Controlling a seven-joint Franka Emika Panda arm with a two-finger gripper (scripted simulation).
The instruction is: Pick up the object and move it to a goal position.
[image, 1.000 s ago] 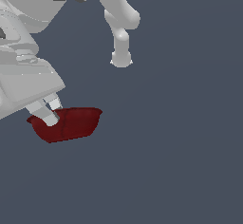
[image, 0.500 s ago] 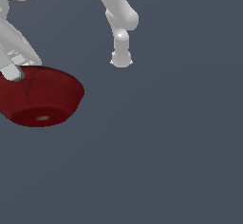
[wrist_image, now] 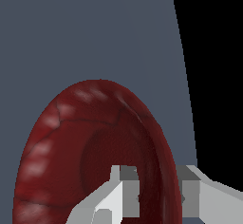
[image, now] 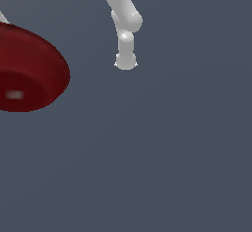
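On my wrist feed the fingers (wrist_image: 156,194) are clamped on the rim of the dark red, glossy round bowl (wrist_image: 95,152), one inside and one outside. In the exterior view that bowl (image: 27,69) hangs large at the left edge, above the grey-blue floor (image: 162,152), well apart from the white arm base (image: 126,59).

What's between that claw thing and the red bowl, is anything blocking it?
Nothing visible. In the wrist view the gripper already has the dark red bowl: one finger inside, one outside, straddling the rim. The exterior view shows the bowl at its left edge, with only bare grey floor around it.
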